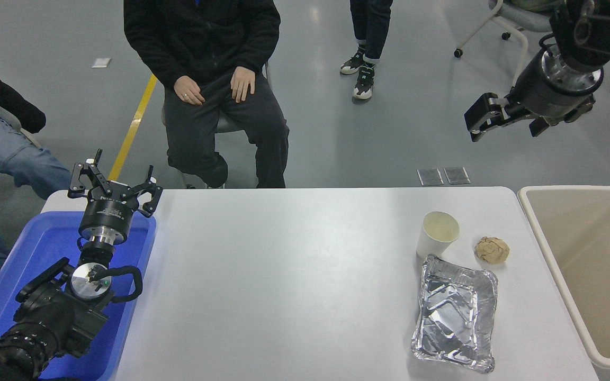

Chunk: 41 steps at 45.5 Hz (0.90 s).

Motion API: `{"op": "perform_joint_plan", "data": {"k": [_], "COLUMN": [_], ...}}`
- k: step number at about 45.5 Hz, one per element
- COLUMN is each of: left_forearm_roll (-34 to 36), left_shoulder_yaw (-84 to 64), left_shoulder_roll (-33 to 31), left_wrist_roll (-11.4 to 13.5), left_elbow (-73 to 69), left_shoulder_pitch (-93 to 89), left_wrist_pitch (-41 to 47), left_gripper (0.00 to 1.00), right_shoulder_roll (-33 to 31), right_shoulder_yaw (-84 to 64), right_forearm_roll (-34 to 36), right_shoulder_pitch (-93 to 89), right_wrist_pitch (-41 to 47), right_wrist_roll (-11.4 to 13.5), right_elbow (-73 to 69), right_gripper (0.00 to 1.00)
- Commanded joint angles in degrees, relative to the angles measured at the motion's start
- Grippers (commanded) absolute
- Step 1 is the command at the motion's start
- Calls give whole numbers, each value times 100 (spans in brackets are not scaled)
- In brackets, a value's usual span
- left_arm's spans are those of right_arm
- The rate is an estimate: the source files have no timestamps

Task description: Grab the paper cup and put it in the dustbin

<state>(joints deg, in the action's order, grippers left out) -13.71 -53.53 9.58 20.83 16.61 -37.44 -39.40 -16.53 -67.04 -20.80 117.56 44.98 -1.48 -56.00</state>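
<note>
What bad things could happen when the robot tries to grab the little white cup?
The paper cup stands upright right next to the foil tray, with the brown paper ball close by, so the right pincer might bump those instead. The cup looks light and empty, so a nudge could tip it over. The pincer is high above the table, so it may come down a bit off target. The dustbin is near, so dropping should be easier.

right claw raised high, empty; left claw parked, fingers spread
</note>
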Motion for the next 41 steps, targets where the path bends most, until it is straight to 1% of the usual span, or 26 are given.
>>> {"op": "perform_joint_plan", "data": {"k": [1,11,33,36,41], "left_forearm_roll": [0,0,0,0,0], "left_shoulder_yaw": [0,0,0,0,0], "left_shoulder_roll": [0,0,0,0,0], "left_wrist_roll": [0,0,0,0,0], "left_elbow": [0,0,0,0,0], "left_shoulder_pitch": [0,0,0,0,0], "left_wrist_pitch": [-6,-24,-33,-33,-33], "left_gripper": [99,99,99,99,99], "right_shoulder_roll": [98,54,45,45,45], "right_shoulder_yaw": [59,639,543,561,517], "right_forearm_roll": [-118,-47,-38,93,620], "right_shoulder_pitch": [-295,-550,-796,-849,-1112], "right_wrist_pitch": [2,2,2,2,2], "right_wrist_roll": [7,-2,-2,-2,-2], "right_elbow": [28,98,177,212,283], "right_gripper": [100,100,100,100,100]}}
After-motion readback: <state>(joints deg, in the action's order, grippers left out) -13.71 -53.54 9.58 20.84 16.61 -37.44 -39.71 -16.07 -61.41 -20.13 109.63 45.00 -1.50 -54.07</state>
